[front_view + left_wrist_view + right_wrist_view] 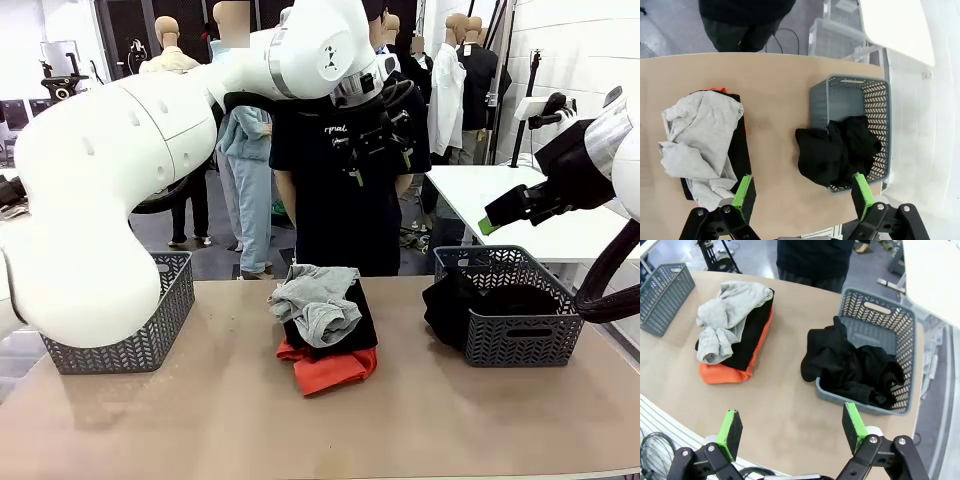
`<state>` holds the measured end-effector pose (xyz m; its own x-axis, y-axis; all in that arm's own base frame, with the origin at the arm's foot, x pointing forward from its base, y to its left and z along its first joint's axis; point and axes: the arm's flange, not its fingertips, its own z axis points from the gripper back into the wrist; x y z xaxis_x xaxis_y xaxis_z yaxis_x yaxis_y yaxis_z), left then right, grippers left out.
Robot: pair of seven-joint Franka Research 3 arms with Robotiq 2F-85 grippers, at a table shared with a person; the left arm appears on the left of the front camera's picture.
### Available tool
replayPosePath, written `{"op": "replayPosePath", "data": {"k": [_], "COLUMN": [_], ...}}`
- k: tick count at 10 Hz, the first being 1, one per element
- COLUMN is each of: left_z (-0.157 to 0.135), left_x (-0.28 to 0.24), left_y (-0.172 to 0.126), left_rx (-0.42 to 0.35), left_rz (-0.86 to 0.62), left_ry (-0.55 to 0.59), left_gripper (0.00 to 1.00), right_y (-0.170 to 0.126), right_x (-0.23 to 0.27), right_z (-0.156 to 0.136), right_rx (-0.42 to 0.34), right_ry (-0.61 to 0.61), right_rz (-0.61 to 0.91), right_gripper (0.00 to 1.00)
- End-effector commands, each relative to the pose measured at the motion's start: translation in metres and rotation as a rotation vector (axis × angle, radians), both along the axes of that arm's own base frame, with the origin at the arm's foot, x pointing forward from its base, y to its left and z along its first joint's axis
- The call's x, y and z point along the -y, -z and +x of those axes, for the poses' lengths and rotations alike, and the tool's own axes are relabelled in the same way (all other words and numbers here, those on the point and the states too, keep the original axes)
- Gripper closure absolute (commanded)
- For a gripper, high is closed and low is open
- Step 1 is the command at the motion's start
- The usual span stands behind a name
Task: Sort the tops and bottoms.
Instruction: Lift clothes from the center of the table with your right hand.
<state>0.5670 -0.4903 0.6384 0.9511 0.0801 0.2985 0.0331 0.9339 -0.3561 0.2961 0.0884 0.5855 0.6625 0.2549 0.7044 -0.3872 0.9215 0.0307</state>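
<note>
A pile lies mid-table. The light grey top is crumpled on it, a folded black garment is under that, and the orange-red top is at the bottom. A large plain black garment, bottoms by its look, sits in the right basket and spills over its rim toward the pile. My left gripper hangs open high above the gap between the pile and the right basket. At the right, my right gripper is open above the table.
A grey basket stands at the table's left, behind my left arm. A person in a black T-shirt stands at the far edge behind the pile. A white table lies beyond the right basket.
</note>
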Motion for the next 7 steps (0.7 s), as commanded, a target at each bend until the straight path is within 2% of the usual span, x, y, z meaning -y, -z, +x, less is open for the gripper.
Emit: {"op": "replayPosePath", "data": {"k": [1,5,6,7], "left_z": [0.002,-0.001,-0.003,-0.008], "left_x": [0.012,0.015,-0.027,-0.065], "left_y": [0.021,0.023,0.04,0.063], "left_rx": [-0.081,-0.075,-0.05,-0.183], "left_rz": [-0.06,-0.04,0.034,0.036], "left_ry": [0.053,0.037,-0.013,-0.042], "left_gripper": [0.0,0.0,0.0,0.0], "right_y": [0.001,0.001,0.001,0.001], "right_x": [-0.001,-0.001,-0.001,-0.001], "right_z": [0.003,0.003,0.003,0.003], "right_rx": [0.01,0.01,0.01,0.01], "right_ry": [-0.012,-0.012,-0.012,-0.012], "right_rz": [-0.003,-0.003,-0.003,-0.003], "right_gripper": [0.0,0.0,0.0,0.0]}}
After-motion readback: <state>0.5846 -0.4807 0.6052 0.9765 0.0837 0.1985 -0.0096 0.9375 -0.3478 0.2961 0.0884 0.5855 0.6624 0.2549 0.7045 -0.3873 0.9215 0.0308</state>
